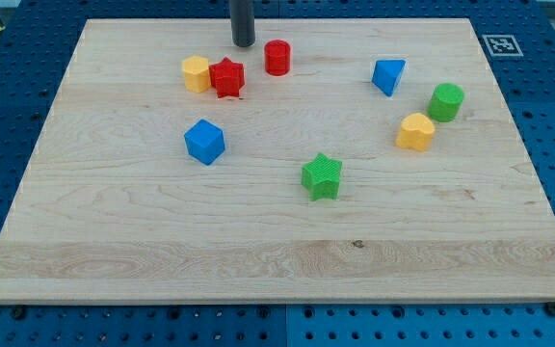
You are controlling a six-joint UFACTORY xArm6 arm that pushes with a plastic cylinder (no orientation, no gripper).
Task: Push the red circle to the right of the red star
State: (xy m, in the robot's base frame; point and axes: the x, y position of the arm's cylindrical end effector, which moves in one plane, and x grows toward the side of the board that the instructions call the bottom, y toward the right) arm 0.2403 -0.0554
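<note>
The red circle [277,57] stands near the view's top, a little right of centre-left. The red star [226,77] lies to its lower left, with a gap between them. The yellow block [196,72] touches the star's left side. My tip [244,43] is at the view's top, just up and left of the red circle and above the red star, touching neither.
A blue cube [204,142] lies at left centre. A green star [322,176] lies in the middle. A blue triangle [387,75], a green circle [445,101] and a yellow heart-like block [415,131] lie at the right. The wooden board [277,270] sits on a blue pegboard.
</note>
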